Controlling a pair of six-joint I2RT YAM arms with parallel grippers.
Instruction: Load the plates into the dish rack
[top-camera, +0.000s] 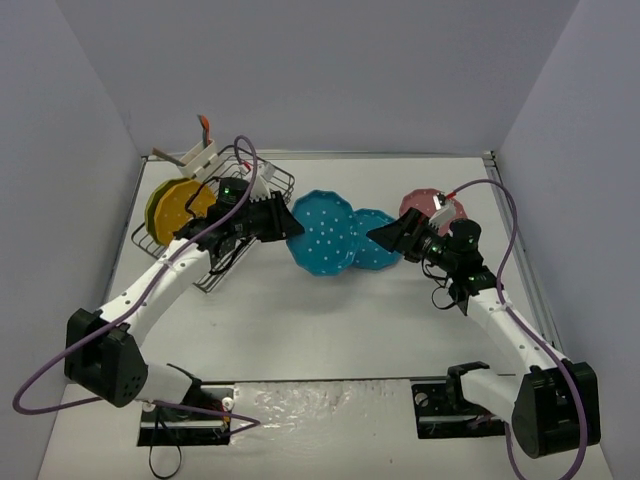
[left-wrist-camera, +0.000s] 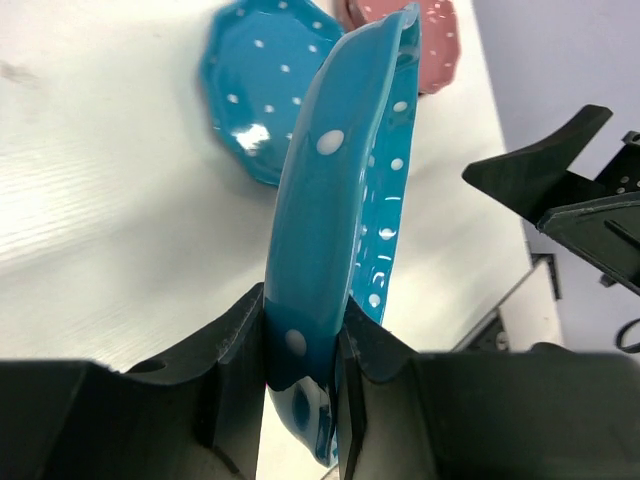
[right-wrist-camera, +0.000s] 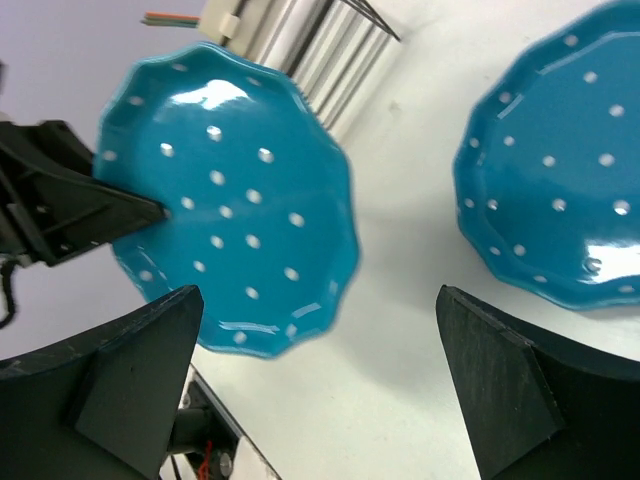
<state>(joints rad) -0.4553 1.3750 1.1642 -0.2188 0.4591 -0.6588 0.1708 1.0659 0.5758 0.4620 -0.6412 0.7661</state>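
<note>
The left end effector (top-camera: 288, 222) is clamped on the rim of a teal-blue scalloped plastic plate with white dots (top-camera: 322, 232), its two black fingers (left-wrist-camera: 235, 350) pinching the edge from either side. This held plate is up off the white counter (top-camera: 300, 320), between the dark wire dish rack (top-camera: 278, 183) and the right arm, and it stands tilted on edge. From the left wrist it reads nearly edge-on, its long line running straight away from the end effector, while its dished face looks toward the right wrist camera (and partly upward, since the top view shows it almost as a full disc). The right end effector (top-camera: 392, 235) is spread wide with nothing between its fingers, just beside the far rim of the held plate. A second teal-blue dotted plate (top-camera: 378, 240) lies flat on the counter by that end effector, dished side up, and a pink dotted plate (top-camera: 430, 207) lies flat just beyond it. In the dish rack a yellow plate (top-camera: 190, 203) and an olive-green plate (top-camera: 156, 212) stand on edge side by side, with a white utensil caddy (top-camera: 200, 155) at its far corner.
</note>
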